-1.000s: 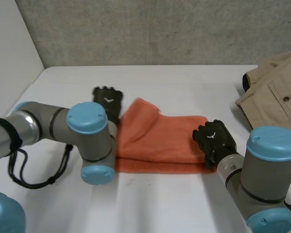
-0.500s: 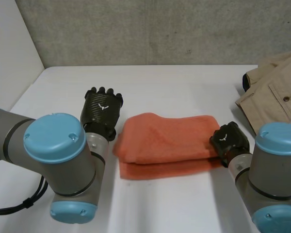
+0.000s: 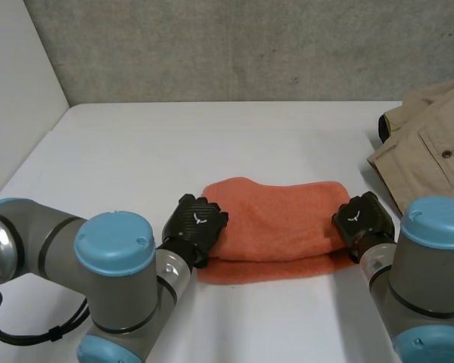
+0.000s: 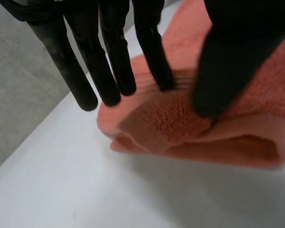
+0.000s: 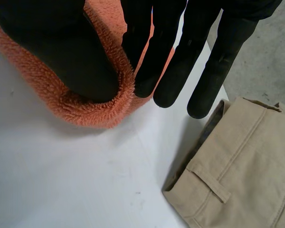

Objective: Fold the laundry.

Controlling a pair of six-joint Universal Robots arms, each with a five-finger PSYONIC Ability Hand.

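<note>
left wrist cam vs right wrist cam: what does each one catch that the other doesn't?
Left wrist: the left hand pinching the orange towel at its folded end between thumb and fingers, with the stacked layers showing. Right wrist: the right hand pinching the towel's edge, thumb tucked under it, and a beige garment lying apart from the towel, past the fingertips. Both: the towel on the white table.

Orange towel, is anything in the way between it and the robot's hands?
Nothing visible. The left hand pinches one end of the orange towel and the right hand pinches the other end, both touching it directly. The beige garment lies apart, beyond the right hand.
</note>
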